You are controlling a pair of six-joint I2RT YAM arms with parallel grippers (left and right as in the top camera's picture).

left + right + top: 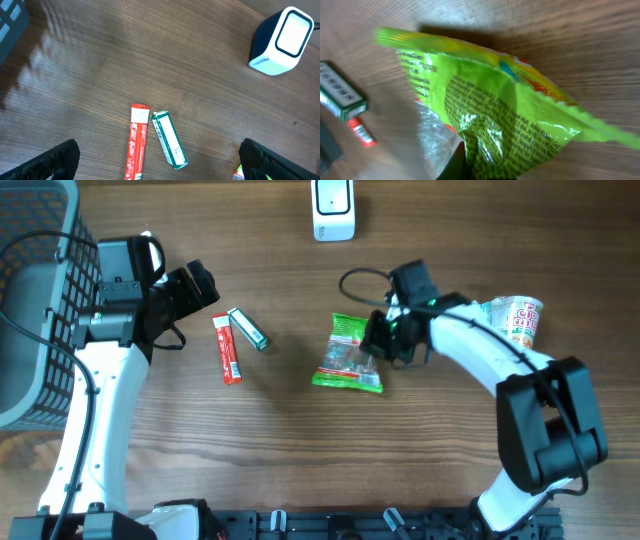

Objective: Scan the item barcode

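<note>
So the right gripper (380, 342) has its jaws pinched nearly closed on one edge of the crinkly bright green plastic snack bag (348, 352). The bag sits mid-table, below and a bit right of the white box-shaped barcode scanner (333, 208) at the far edge, and well apart from it. I can't tell if the bag is fully off the wood. The left gripper (185, 302) hangs with its jaws spread as wide as they go, holding nothing, over near the grey plastic mesh basket (40, 300). My worry is that thin, slippery film held by one edge could flop, twist or slide out on the way to the scanner. Then the barcode ends up facing away from the window, or the glossy wrinkles throw glare over it. I can't spot the barcode from here anyway. The swing could also clip the paper cup of instant noodles (515, 320), which is right beside that arm. The surface is a brown wood-grain tabletop (300, 460) with a slight sheen. A flat red stick packet (227, 348) and a small green carton (248, 328) lie just beside each other. Only a plain grey strip of the room past the table shows.
</note>
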